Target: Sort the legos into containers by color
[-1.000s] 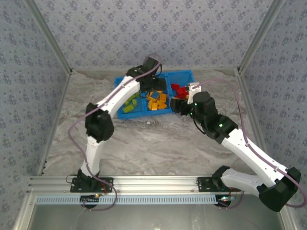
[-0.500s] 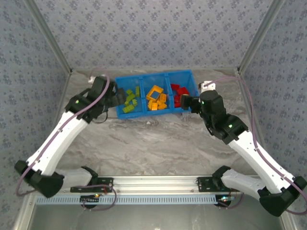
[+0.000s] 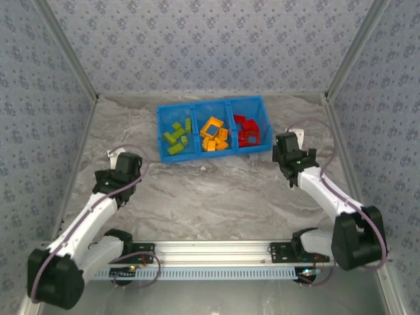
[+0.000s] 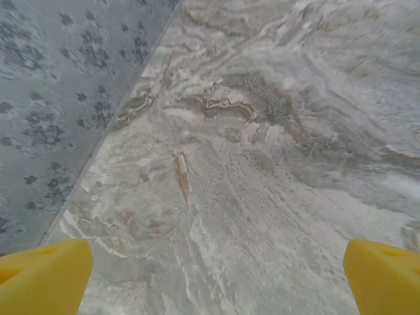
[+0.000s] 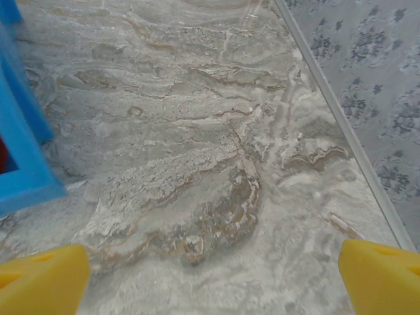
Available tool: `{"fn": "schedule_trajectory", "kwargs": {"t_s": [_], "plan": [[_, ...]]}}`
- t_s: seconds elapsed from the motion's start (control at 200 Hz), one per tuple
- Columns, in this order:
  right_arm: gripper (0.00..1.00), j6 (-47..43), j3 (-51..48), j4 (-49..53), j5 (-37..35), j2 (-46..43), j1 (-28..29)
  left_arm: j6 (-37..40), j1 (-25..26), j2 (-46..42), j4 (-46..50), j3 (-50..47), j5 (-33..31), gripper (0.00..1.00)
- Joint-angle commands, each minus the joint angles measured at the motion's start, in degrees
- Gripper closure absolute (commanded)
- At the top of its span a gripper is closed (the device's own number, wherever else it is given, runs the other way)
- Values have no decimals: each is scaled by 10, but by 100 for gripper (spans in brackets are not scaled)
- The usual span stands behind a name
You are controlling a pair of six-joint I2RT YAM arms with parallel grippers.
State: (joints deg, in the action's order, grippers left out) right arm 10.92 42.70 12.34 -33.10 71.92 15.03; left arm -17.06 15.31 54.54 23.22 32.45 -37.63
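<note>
**Legos lying sorted by colour**

The small glossy plastic bricks were seen from the top camera inside a bright blue rectangular plastic bin, which was set toward the far side of the grey marbled bench. The bin was divided into three side-by-side compartments. Lime green bricks were held in the left compartment, orange bricks in the middle one and red bricks in the right one. An orange hollow rectangular frame was lying among the orange bricks, with the blue floor showing through its opening.

The left tool was spread wide. Its two yellow fingers were set at opposite lower corners of the left wrist view, with marbled bench between them, and nothing was gripped. From above, it was placed near the patterned blue-grey left wall, well apart from the bin.

The right tool was likewise spread wide and nothing was gripped. The yellow fingers of the right tool were parted across the lower edge of the right wrist view, over marbled bench. A corner of the blue bin was seen at the left edge of that view, apart from the fingers. From above, this tool was placed near the bin's right front corner, beside it and not touching it.
</note>
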Motion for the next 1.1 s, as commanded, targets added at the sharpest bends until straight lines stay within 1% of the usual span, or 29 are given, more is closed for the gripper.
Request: {"fn": "schedule_trajectory", "kwargs": {"t_s": [0.0, 0.06, 0.09, 0.14, 0.19, 0.22, 0.28, 0.37, 0.435, 0.485, 0.545, 0.575, 0.625, 0.68, 0.744, 0.789, 0.824, 0.844, 0.864, 0.899, 0.949, 0.994, 1.044, 1.094], "plan": [[0, -53, -27, -138, 25, 27, -15, 77, -40, 55, -189, -29, 84, 2], [0, -62, -29, -167, 38, 54, -26, 86, -55, 95, -255, -41, 103, 2], [0, -63, -27, -171, 43, 69, -31, 82, -64, 118, -274, -40, 110, 2], [0, -58, -29, -186, 49, 87, -41, 77, -79, 162, -290, -29, 128, 2], [0, -55, -39, -224, 76, 97, -53, 83, -91, 207, -311, -17, 154, 2], [0, -55, -42, -239, 79, 102, -56, 82, -100, 229, -287, 8, 169, 2], [0, -60, -44, -268, 95, 119, -64, 95, -112, 267, -301, 33, 194, 2], [0, -77, -44, -284, 111, 141, -75, 101, -131, 308, -352, 56, 221, 2], [0, -95, -69, -332, 134, 143, -88, 101, -144, 339, -388, 72, 243, 2], [0, -117, -87, -367, 157, 136, -98, 123, -150, 358, -397, 85, 259, 2], [0, -142, -109, -409, 203, 129, -117, 130, -161, 367, -438, 78, 280, 2], [0, -140, -120, -430, 224, 128, -129, 122, -170, 362, -431, 77, 294, 2], [0, -126, -140, -463, 258, 127, -147, 122, -173, 352, -452, 61, 302, 2], [0, -118, -172, -517, 284, 129, -161, 132, -172, 333, -506, 22, 316, 2], [0, -119, -208, -587, 303, 143, -165, 140, -163, 311, -609, -47, 309, 2], [0, -125, -231, -638, 304, 153, -164, 132, -162, 314, -720, -107, 287, 2], [0, -127, -233, -631, 300, 144, -160, 121, -163, 332, -816, -149, 262, 2], [0, -130, -233, -630, 299, 143, -159, 116, -163, 334, -845, -162, 246, 2], [0, -131, -235, -635, 297, 145, -156, 112, -163, 327, -838, -165, 243, 2], [0, -134, -234, -638, 275, 147, -149, 110, -163, 314, -784, -151, 247, 2], [0, -126, -222, -623, 229, 154, -137, 122, -162, 333, -770, -127, 266, 2], [0, -111, -213, -601, 251, 152, -155, 130, -162, 327, -696, -94, 283, 2], [0, -109, -212, -605, 253, 154, -160, 133, -160, 336, -734, -103, 281, 2], [0, -110, -210, -599, 246, 153, -156, 131, -160, 329, -707, -97, 283, 2]]}}
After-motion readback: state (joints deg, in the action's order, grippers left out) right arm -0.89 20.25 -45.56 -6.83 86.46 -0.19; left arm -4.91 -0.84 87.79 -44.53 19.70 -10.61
